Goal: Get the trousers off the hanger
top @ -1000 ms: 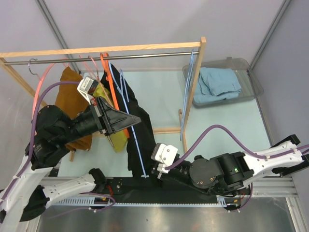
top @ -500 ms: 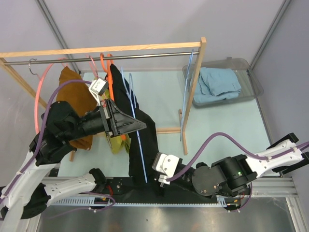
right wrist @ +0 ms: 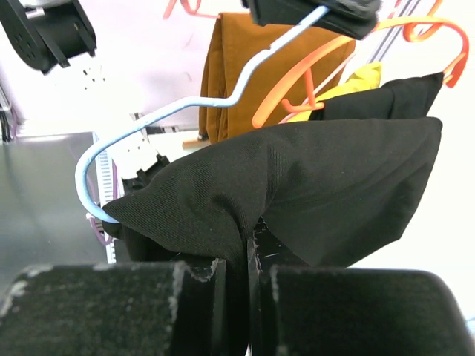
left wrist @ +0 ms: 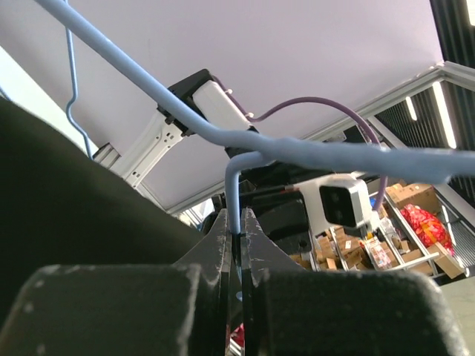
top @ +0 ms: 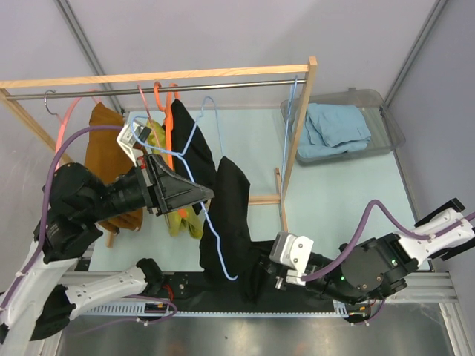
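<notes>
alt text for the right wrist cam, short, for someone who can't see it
The right gripper is shut on a fold of the black trousers, which hang over a light blue hanger. The left gripper clamps that hanger's wire at the top of the frame. Behind them hang an orange hanger, a yellow garment and a brown garment.
</notes>
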{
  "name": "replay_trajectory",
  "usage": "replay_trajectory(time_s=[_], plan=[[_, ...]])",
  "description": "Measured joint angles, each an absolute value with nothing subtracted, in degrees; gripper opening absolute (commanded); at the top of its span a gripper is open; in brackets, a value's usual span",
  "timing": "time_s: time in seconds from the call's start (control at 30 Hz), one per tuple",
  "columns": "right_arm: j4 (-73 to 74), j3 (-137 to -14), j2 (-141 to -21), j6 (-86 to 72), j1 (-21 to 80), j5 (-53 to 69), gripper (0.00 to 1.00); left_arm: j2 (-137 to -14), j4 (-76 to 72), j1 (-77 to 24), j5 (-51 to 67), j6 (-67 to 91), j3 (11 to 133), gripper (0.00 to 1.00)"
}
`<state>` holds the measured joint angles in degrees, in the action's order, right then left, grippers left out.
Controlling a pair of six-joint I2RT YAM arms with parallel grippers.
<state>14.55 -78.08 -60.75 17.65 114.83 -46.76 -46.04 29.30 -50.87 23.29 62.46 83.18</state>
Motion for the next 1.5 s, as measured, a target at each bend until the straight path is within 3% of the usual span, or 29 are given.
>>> replay_trajectory(time_s=[0.47, 0.57, 0.63, 0.83, 0.87, 0.93, 0.97, 1.1, 1.13, 1.17, 1.2, 1.27, 1.33, 1.4, 1.43, 1.5], plan=[[7.09, -75.75, -56.86, 19.92, 115.39, -49.15, 0.0, -44.12, 29.19, -50.87, 19.64, 62.02, 82.85, 0.0], [10.96, -77.08, -57.19, 19.0, 115.39, -50.09, 0.07, -43.72, 31.14, -50.87, 18.44, 60.95, 82.98, 0.0], [14.85, -78.54, -57.67, 17.76, 115.39, -50.54, 0.0, -43.77, 32.29, -50.87, 18.11, 60.45, 83.09, 0.0], [20.03, -79.0, -58.06, 15.46, 115.39, -50.17, 0.0, -44.49, 35.4, -50.87, 18.2, 59.83, 84.23, 0.01], [20.21, -79.0, -58.28, 15.27, 115.39, -50.09, 0.01, -44.66, 35.83, -50.87, 18.2, 59.81, 84.58, 0.0], [20.69, -79.02, -58.89, 15.09, 115.39, -49.84, 0.15, -45.06, 36.88, -50.89, 18.35, 59.42, 85.45, 0.0], [21.08, -79.13, -59.35, 15.05, 115.39, -49.89, 0.16, -45.28, 37.6, -50.89, 18.41, 59.2, 86.0, 0.0], [22.48, -80.25, -61.76, 15.09, 115.39, -49.74, 0.01, -45.45, 40.34, -50.89, 18.41, 57.78, 87.09, 0.0], [22.57, -80.55, -62.24, 15.16, 115.39, -49.71, 0.01, -45.34, 40.91, -50.89, 18.39, 57.49, 87.11, 0.0], [22.65, -80.73, -62.43, 15.18, 115.39, -49.71, 0.05, -45.3, 41.19, -50.89, 18.41, 57.39, 87.09, 0.0], [22.76, -80.9, -62.52, 15.2, 115.39, -49.67, 0.23, -45.25, 41.32, -50.89, 18.41, 57.34, 87.09, 0.01], [22.94, -81.38, -62.52, 15.16, 115.39, -49.3, 0.33, -45.25, 41.34, -50.89, 18.39, 57.28, 87.09, 0.0], [22.76, -82.41, -62.52, 15.07, 115.42, -48.23, 0.28, -45.25, 41.78, -50.87, 18.26, 56.25, 87.11, 0.0], [22.04, -83.66, -62.28, 15.07, 115.7, -47.35, 0.33, -45.25, 43.68, -50.87, 17.87, 54.59, 87.09, 0.0], [21.85, -83.96, -62.08, 15.07, 115.74, -47.0, 0.26, -45.34, 44.71, -50.87, 17.56, 53.89, 87.07, 0.0], [21.08, -84.27, -61.45, 15.03, 115.77, -46.41, 0.0, -45.47, 46.39, -50.87, 17.12, 52.99, 87.05, 0.0]])
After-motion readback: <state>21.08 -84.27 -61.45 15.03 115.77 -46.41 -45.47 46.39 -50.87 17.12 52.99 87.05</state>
